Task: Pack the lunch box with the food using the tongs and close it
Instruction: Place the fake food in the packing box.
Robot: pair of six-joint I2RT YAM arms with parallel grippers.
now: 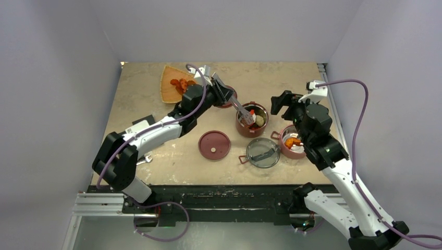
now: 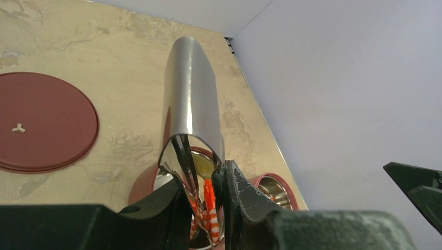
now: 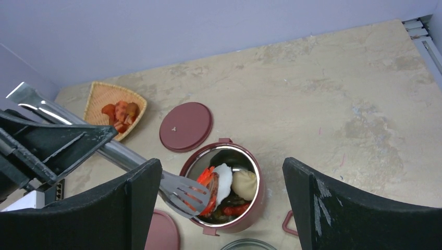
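Left jaws clamp tongs (image 2: 190,94), tips over lunch box (image 3: 242,221).

Left claw (image 2: 202,182): you see its two black fingers at the bottom edge, pressed on the tongs from both sides.
Tongs (image 2: 190,94): silvery; the broad curved end rises in the middle, and the thin arms run down between the fingers.
Bowl (image 2: 148,182): dark-red, steel inside, under the tongs, mostly hidden.
Food (image 2: 208,198): orange piece with white stripes, seen between the tong arms.
Second bowl (image 2: 273,190): just right of the claw.
Disc lid (image 2: 47,122): flat, dark-red, on the bench (image 2: 120,47) at left, apart from the bowls.
Dark pointed part (image 2: 417,182): at the right edge; you cannot tell what it is.
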